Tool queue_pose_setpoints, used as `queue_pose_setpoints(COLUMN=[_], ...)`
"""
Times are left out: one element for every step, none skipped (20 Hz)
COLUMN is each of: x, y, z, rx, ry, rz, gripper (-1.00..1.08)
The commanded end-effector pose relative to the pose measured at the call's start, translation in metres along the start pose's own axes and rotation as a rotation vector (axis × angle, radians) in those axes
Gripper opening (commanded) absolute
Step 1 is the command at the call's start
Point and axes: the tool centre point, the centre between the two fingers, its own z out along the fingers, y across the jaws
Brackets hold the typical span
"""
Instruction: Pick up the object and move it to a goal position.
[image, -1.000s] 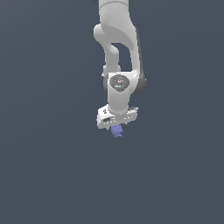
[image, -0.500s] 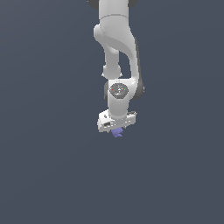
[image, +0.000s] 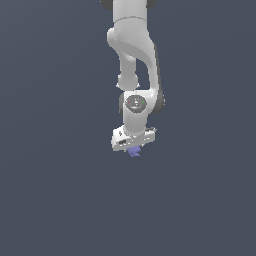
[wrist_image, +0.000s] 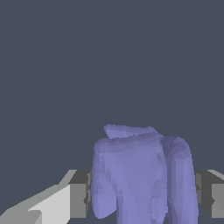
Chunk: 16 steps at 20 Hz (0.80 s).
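The object (image: 133, 152) is a small lavender-blue lumpy shape poking out just below the white hand of the arm. My gripper (image: 133, 148) is shut on it, and most of it is hidden by the hand in the exterior view. From the wrist view the object (wrist_image: 142, 175) fills the space between the two grey fingers (wrist_image: 78, 194), which press on both its sides. The arm hangs down from the top of the exterior view with the hand tilted slightly.
A plain dark grey-blue surface (image: 60, 190) fills the background in both views. No other objects or edges show.
The hand with the object has stayed at about the same height and the wrist has turned, showing its round joint face more from the front.
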Motion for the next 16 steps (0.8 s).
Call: queue_pose_setpoints(x=[0.000,0.000,0.000,0.000,0.000,0.000,0.000,0.000,-0.001,-0.001,-0.001,-0.001,-0.001,-0.001,-0.002,-0.002], y=[0.000,0.000,-0.001,-0.001,-0.002,-0.003,-0.004,-0.005,-0.007,-0.009,-0.011,-0.014,-0.016,-0.019,-0.022,-0.025], z=[0.000,0.000,-0.001,-0.002,-0.004,-0.006,-0.009,-0.012,-0.016,-0.021,-0.026,-0.032,-0.038,-0.045,-0.052,-0.060], rx=[0.000,0.000,0.000,0.000,0.000,0.000,0.000,0.000,0.000,0.000,0.000,-0.001,-0.001,-0.001,-0.001,-0.001], ry=[0.000,0.000,0.000,0.000,0.000,0.000,0.000,0.000,0.000,0.000,0.000,0.000,0.000,0.000,0.000,0.000], rz=[0.000,0.000,0.000,0.000,0.000,0.000,0.000,0.000,0.000,0.000,0.000,0.000,0.000,0.000,0.000,0.000], gripper=[-1.00,-1.00,-1.00,-1.00,-1.00,-1.00,-1.00,-1.00,-1.00,-1.00,-1.00,-1.00,-1.00,-1.00,-1.00,-1.00])
